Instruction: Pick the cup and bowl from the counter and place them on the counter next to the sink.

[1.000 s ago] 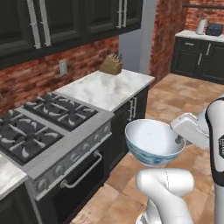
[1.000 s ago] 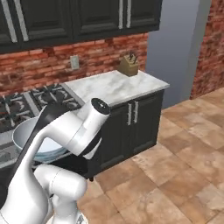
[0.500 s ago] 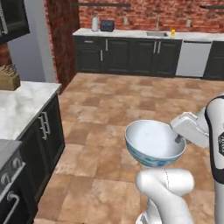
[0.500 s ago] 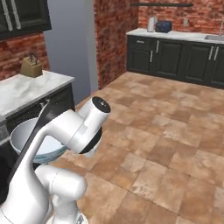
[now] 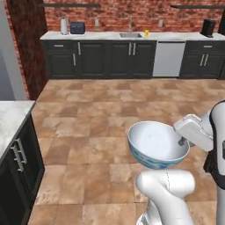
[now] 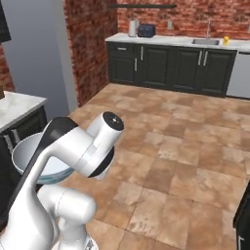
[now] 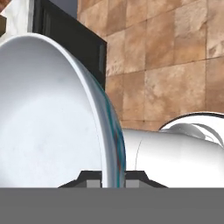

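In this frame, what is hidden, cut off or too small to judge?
- Bowl: right base view, mostly hidden behind the arm.
- Sink: left base view, too small for the basin.
- Cup: a yellow speck, markings unreadable.

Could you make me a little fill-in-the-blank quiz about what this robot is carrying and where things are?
1. The gripper is shut on the rim of the ____.
2. The inside of the bowl is coloured ____.
3. The yellow cup stands on the far counter right beside the ____.
4. The floor under the robot is covered in brown ____.

Missing words: bowl; white; sink; tiles
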Controlling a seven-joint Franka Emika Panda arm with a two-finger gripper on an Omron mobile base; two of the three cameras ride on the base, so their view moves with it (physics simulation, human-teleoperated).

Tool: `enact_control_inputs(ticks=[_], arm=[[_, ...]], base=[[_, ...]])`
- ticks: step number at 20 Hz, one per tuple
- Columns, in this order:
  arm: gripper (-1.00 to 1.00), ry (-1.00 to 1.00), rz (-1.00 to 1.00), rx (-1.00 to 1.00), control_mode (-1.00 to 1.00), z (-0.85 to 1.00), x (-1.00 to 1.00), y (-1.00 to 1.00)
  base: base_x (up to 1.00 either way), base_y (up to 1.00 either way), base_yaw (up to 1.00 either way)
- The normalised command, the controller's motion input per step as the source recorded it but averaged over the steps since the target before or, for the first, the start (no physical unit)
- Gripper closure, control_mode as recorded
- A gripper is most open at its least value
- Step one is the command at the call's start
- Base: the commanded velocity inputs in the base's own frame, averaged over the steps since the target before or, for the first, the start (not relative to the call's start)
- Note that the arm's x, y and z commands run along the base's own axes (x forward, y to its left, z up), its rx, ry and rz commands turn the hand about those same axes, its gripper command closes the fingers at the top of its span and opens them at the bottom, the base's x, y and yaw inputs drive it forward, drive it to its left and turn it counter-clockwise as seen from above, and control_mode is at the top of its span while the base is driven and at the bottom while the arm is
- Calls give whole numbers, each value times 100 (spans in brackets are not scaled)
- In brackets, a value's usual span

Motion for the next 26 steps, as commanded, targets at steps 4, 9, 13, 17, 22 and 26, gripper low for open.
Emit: enact_control_inputs(ticks=[4, 9, 13, 17, 22, 26], arm=[[100, 0, 0, 0, 100, 0, 0, 0], [100, 0, 0, 0, 100, 0, 0, 0], [100, 0, 0, 0, 100, 0, 0, 0], [100, 0, 0, 0, 100, 0, 0, 0], [100, 0, 0, 0, 100, 0, 0, 0], [100, 0, 0, 0, 100, 0, 0, 0]], base=[[100, 52, -21], [100, 51, -18], [100, 51, -17], [100, 50, -15], [100, 42, -15], [100, 20, -15]])
